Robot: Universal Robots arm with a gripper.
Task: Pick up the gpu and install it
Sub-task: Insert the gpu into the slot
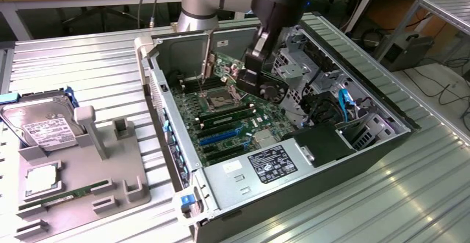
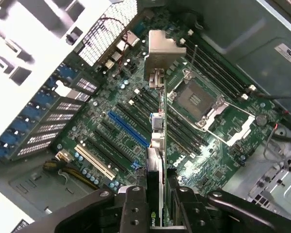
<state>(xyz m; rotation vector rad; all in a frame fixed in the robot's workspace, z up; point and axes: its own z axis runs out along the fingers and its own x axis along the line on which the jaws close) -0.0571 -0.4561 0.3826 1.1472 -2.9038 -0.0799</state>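
Observation:
The gpu (image 2: 156, 145) shows edge-on in the wrist view, a thin card running from between my fingers out to its silver bracket (image 2: 161, 51). My gripper (image 2: 157, 216) is shut on it. In the exterior view the gpu (image 1: 220, 67) hangs upright inside the open computer case (image 1: 165, 144), over the far part of the motherboard (image 1: 228, 125) near the CPU socket (image 1: 220, 99), with the gripper (image 1: 248, 78) on its near edge. The card's lower edge stays above the board. A blue slot (image 2: 128, 128) lies beside the card's line.
A power supply (image 1: 272, 163) fills the near end of the case, and drive cages (image 1: 301, 72) with cables stand on the exterior view's right. A grey fixture (image 1: 81, 171) on the exterior view's left holds a hard drive (image 1: 44, 125) and a green memory stick (image 1: 63, 193).

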